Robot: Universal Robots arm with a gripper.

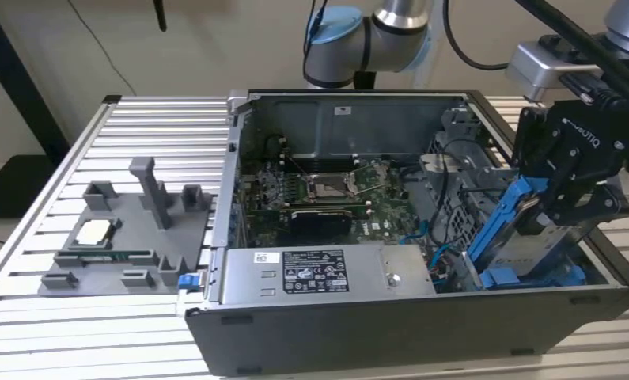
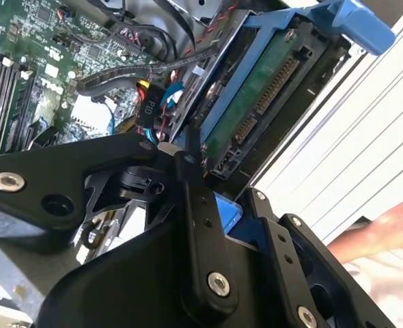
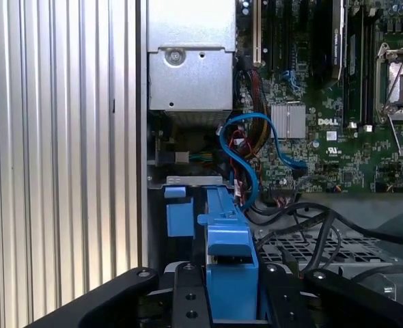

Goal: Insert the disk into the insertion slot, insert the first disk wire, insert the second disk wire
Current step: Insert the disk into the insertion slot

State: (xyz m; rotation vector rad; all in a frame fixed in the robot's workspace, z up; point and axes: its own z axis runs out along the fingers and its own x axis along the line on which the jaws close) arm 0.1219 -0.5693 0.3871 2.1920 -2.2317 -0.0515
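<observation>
Pinches the disk (image 1: 528, 247) in the hand (image 1: 560, 207), fingers pressed together on the sides of its long blue carrier (image 1: 501, 226). Holds it steeply tilted at about 4 o'clock of the open computer case (image 1: 399, 332) in the exterior view, upper end toward 12 o'clock, lower end dipping into the mouth of the insertion slot (image 1: 551, 277). Cannot tell whether that lower end touches the blue rails. Not seated flat, so judges the first step unfinished. Shows, in the second wrist view, the bare connector edge (image 2: 259, 96) with nothing plugged in, so neither disk wire looks inserted.

Could jam on the rails through a skewed or over-steep entry, with one side of the carrier riding up and the other wedging against the perforated metal. Could trap the blue data cable (image 3: 251, 179) or the black sleeved wires (image 2: 116, 76), both lying just beside the bay, and so pinch a wire or block seating. Could slip in the grip, given a narrow hold on smooth plastic, and drop onto the board. Could knock the case wall at 3 o'clock, close to the hand's knuckles. Could also meet a person's arm (image 2: 393, 232) near the case, over the slatted desk (image 1: 134, 134).
</observation>
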